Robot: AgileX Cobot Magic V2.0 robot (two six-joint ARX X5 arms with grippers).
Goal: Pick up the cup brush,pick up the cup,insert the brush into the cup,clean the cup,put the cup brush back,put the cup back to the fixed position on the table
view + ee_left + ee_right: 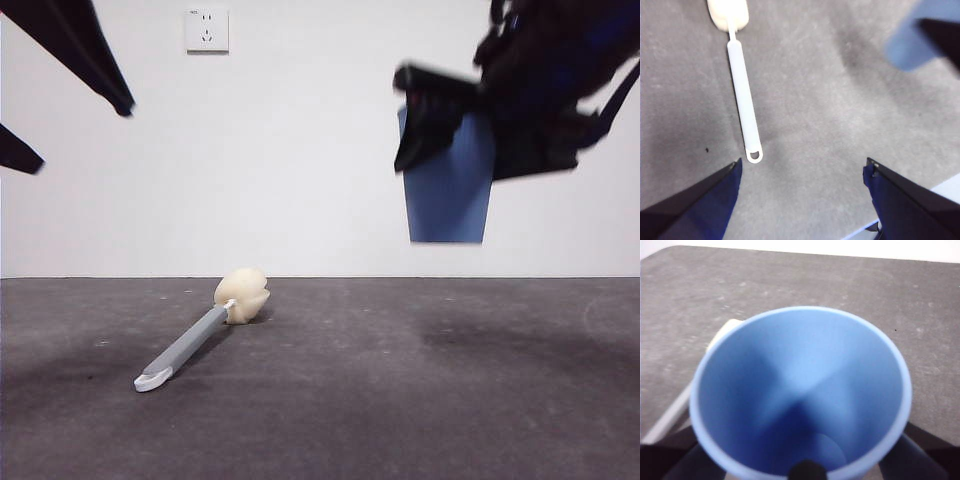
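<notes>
The cup brush (190, 345) lies flat on the table (420, 410), left of centre, its cream sponge head toward the wall and its white looped tip toward me. High above it hangs my left gripper (80, 135), open and empty; the left wrist view shows the brush (742, 100) on the table beyond the spread jaws of the left gripper (802, 162). Up at the right, the light blue cup (450, 190) hangs upright well above the table, with my right gripper (440, 130) shut on it. The cup's mouth (800, 390) fills the right wrist view.
A white wall with a socket (207, 30) stands behind the table. In the left wrist view the table's pale edge (950, 190) shows near the left gripper, and the blurred cup (912, 47) hangs off to one side.
</notes>
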